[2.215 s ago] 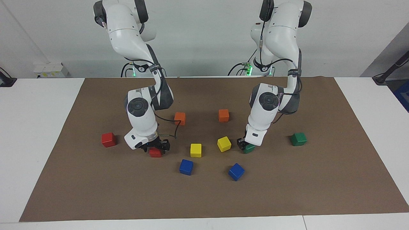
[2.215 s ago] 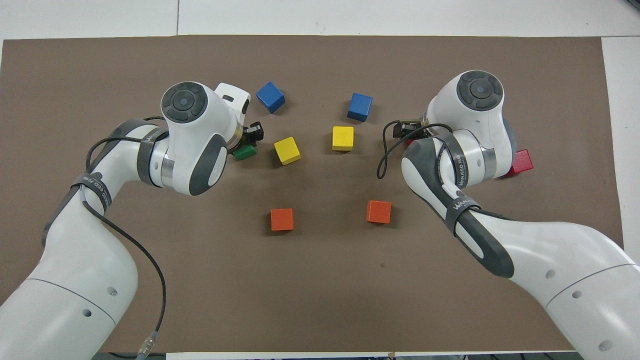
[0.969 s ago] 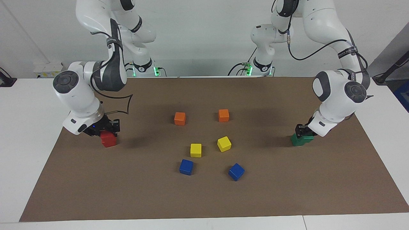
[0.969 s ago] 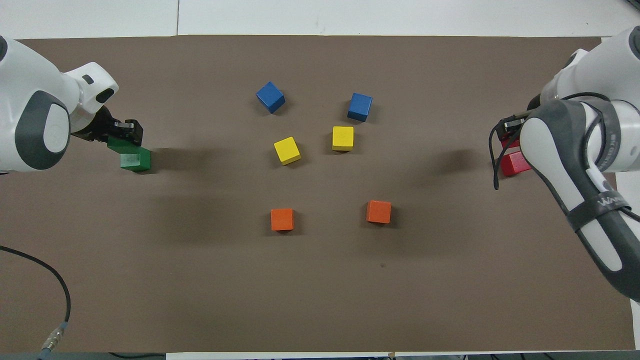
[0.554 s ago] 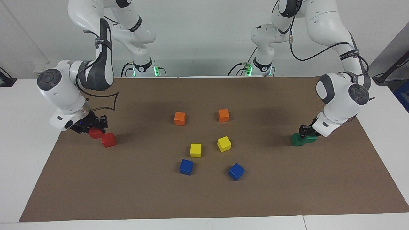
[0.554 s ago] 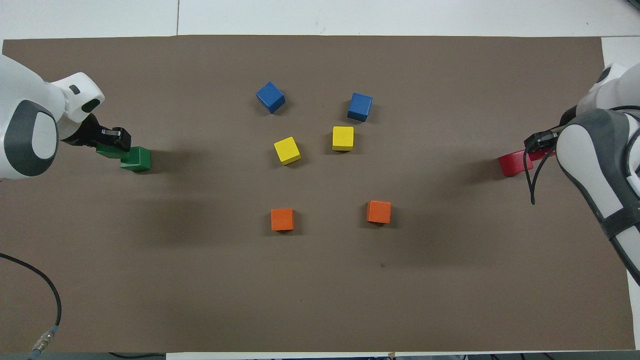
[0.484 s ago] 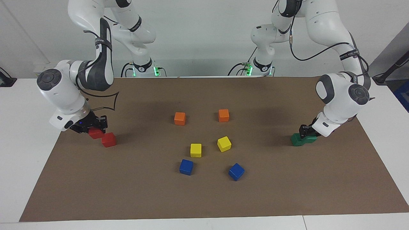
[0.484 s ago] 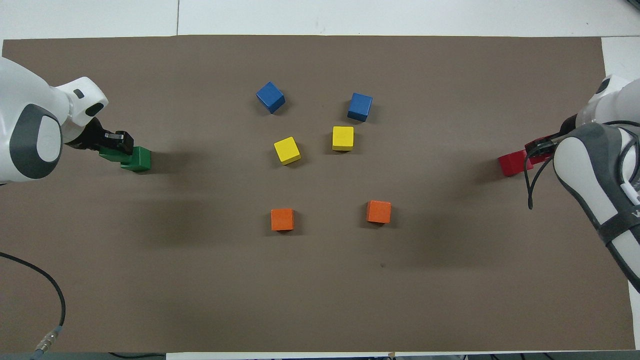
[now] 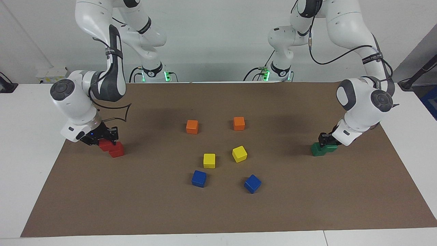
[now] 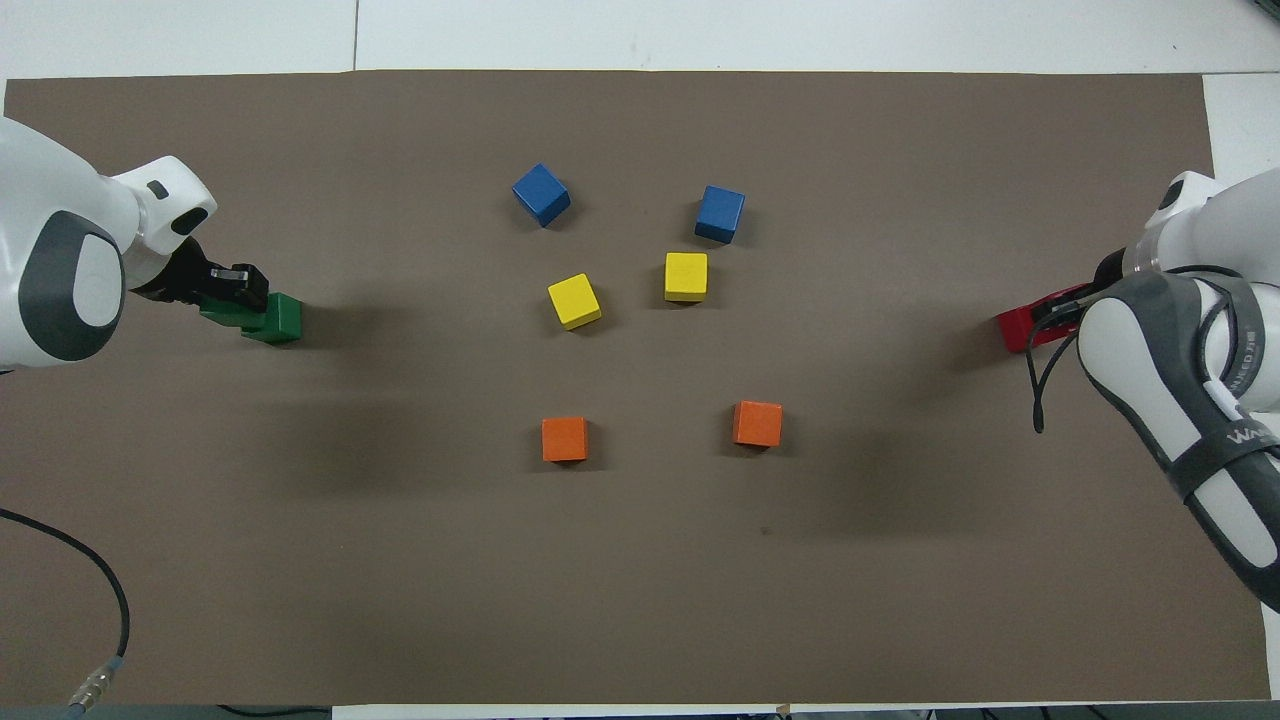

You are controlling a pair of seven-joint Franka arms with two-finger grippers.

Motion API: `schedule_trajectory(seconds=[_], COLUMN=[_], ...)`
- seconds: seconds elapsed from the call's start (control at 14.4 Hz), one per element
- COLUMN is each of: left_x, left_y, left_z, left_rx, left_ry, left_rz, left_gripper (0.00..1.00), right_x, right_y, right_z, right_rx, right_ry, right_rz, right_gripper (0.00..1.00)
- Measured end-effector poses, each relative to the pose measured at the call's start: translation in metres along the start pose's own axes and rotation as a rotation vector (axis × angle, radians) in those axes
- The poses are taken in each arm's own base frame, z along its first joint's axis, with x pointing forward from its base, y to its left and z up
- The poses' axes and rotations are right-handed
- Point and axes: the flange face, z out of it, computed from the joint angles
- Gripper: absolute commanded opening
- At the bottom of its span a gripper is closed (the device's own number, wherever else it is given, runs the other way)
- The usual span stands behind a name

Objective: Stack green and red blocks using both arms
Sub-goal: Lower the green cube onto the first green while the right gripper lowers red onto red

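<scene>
Right gripper (image 9: 106,137) clenched on a red block (image 9: 105,145), low and touching the second red block (image 9: 117,150) at its arm's end of the mat (image 9: 218,212). Left gripper (image 9: 323,139) grasps a green block (image 9: 330,148) against the second green block (image 9: 317,150) at the other end. Neither block looks squarely seated or released, so both stacks seem unfinished.

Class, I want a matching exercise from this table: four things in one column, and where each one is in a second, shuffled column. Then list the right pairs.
Things
1. left gripper
2. right gripper
3. orange blocks
4. blue blocks

Places
A. farthest from the robots
B. at the red blocks
C. nearest block pair to the robots, mid-table
D. at the green blocks

Pairs: 1-D, 2-B, 3-C, 4-A
</scene>
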Motion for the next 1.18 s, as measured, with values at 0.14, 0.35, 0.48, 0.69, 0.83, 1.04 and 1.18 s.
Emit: schedule_trajectory(seconds=[0.14,0.35,0.48,0.69,0.83,1.04,1.18], left_x=[0.0,-0.001,-0.003,-0.005,-0.007,-0.007,-0.007], left_y=[0.001,0.001,0.002,0.003,0.005,0.007,0.008], left_z=[0.001,0.002,0.004,0.004,0.004,0.004,0.005], left_rx=[-0.002,-0.003,-0.003,-0.004,-0.004,-0.003,-0.002], left_ry=[-0.001,-0.003,-0.009,-0.009,-0.004,0.005,0.015], left_rz=[-0.025,-0.035,-0.039,-0.052,-0.056,-0.059,-0.061], left_gripper=[0.0,0.0,0.0,0.0,0.0,0.3,0.8], right_x=[-0.004,-0.009,-0.011,-0.013,-0.014,-0.014,-0.014], right_y=[-0.002,-0.004,-0.005,-0.004,-0.002,-0.001,-0.001], right_z=[0.002,0.006,0.008,0.01,0.011,0.011,0.011], right_rx=[0.003,0.002,0.001,0.002,0.001,-0.001,-0.001], right_ry=[-0.006,-0.003,0.0,-0.003,0.0,0.003,0.005], right_rz=[-0.023,-0.031,-0.032,-0.027,-0.016,0.01,0.023], right_gripper=[0.0,0.0,0.0,0.0,0.0,0.0,0.0])
